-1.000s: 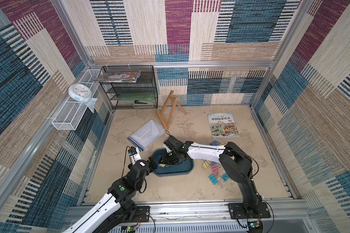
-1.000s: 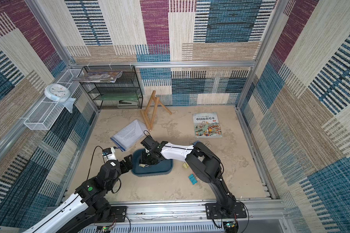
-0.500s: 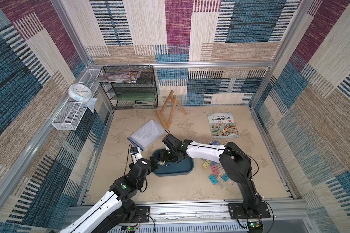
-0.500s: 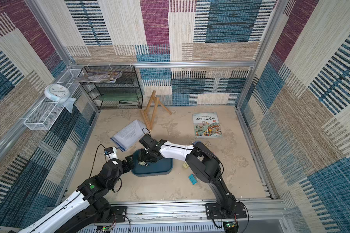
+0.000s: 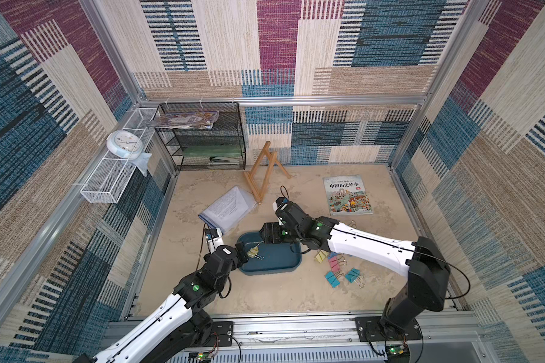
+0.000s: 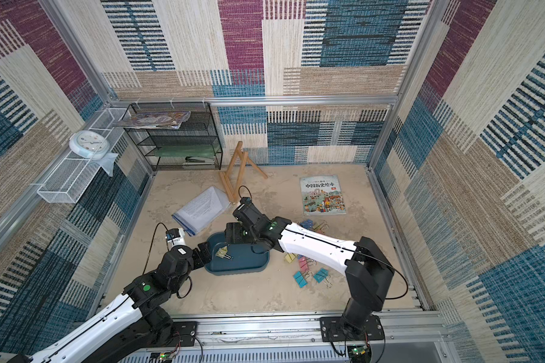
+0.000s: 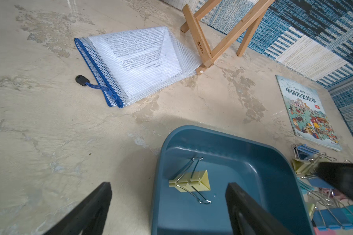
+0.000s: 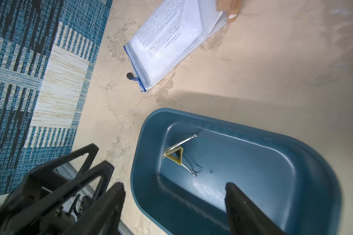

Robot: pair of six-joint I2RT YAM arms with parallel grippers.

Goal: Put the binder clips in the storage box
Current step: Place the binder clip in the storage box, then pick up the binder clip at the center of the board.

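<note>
While the right gripper (image 8: 174,184) hangs over the back rim of the box (image 5: 277,262), I read its jaws as spread wide with nothing between them. In its wrist view the box floor below is bare except for one yellow clip (image 8: 174,156).

Yellow clip: lies on its side at the left end of the box, close to the wall, with its wire handles splayed. It is free of both grippers. It shows in both top views and both wrist views.

Left gripper (image 7: 169,185): jaws also wide apart and empty. One finger (image 7: 99,200) is over the table outside the box. The other is over the box floor, so the pair straddles the left wall. I cannot tell whether either finger touches the rim.

Loose clips (image 5: 332,278): yellow, pink, teal and blue, on the table just right of the box. Some sit partly under the right arm. A few more lie past the arm, toward the book (image 6: 323,195). I cannot count them, since the arm covers some.

Behind the box is the pouch (image 5: 228,209), flat on the table, with its corner at the foot of the easel (image 5: 263,176).
</note>
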